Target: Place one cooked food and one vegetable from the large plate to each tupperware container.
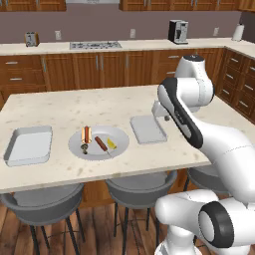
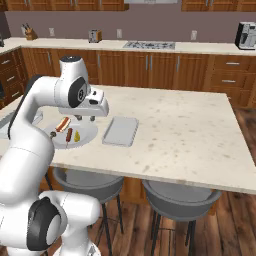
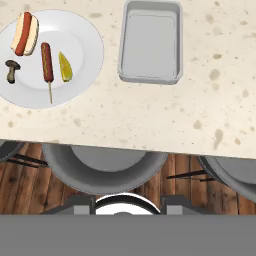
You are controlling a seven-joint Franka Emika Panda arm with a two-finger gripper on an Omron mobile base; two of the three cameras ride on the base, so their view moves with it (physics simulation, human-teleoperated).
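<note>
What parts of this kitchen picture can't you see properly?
- Left tray: in the right base view, mostly hidden behind the arm and cut by the edge.
- Mushroom: too tiny in the left base view to tell its shape.
- Stools: tucked under the counter in the hand view.

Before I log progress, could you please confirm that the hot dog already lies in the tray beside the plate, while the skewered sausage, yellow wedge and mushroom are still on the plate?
Not quite: the hot dog is still on the large plate, beside the skewered sausage, yellow wedge and mushroom. The hand view shows the tray beside the plate holding nothing.
</note>
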